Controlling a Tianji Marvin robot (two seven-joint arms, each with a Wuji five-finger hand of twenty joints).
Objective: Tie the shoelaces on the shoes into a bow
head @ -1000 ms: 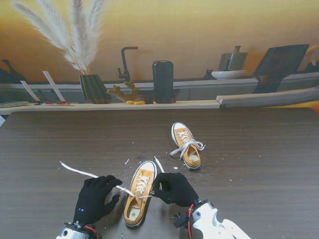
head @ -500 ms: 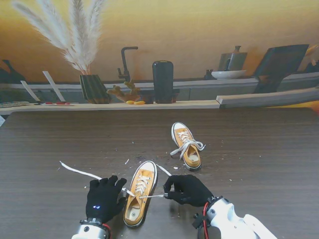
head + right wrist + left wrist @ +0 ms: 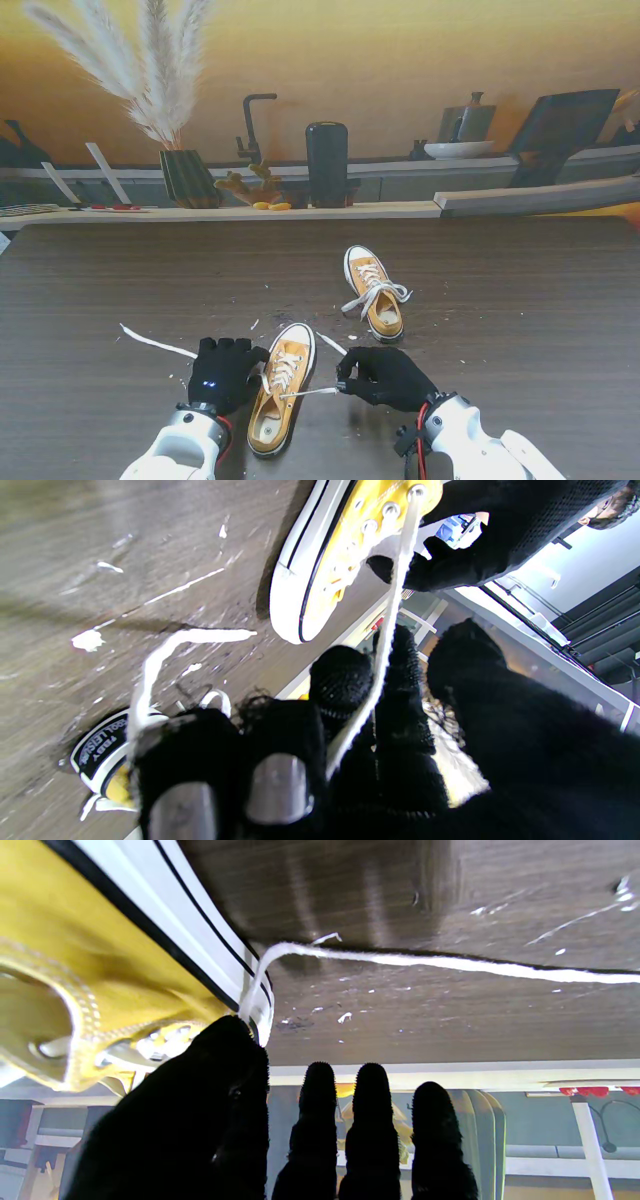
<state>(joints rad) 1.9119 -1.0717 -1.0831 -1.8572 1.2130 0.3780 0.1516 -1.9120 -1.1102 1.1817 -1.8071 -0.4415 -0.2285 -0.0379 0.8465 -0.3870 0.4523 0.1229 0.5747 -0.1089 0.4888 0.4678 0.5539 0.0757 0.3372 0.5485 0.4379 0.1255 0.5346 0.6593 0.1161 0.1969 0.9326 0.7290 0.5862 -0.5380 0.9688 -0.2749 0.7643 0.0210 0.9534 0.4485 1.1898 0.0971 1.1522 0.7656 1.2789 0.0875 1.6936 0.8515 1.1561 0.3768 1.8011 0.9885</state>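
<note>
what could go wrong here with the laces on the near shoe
The right robot hand pulls its lace taut sideways, so the unpinned near shoe could drag or tip. The left lace lies slack on the table beyond the left robot hand, whose grip isn't clear, so it could slip free.

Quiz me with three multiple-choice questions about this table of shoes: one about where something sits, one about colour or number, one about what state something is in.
1. Where is the tied shoe relative to the near shoe?
A. Farther from me, to the right
B. Nearer to me, to the left
C. Stacked on it

2. What colour are the shoes?
A. Red
B. Yellow
C. Blue

3. What is the right hand doing?
A. Resting open
B. Gripping the vase
C. Pinching a lace

Answers: 1 A, it lies beyond and rightward. 2 B, both uppers are yellow. 3 C, the lace runs taut from the eyelets into its fingers.
</note>
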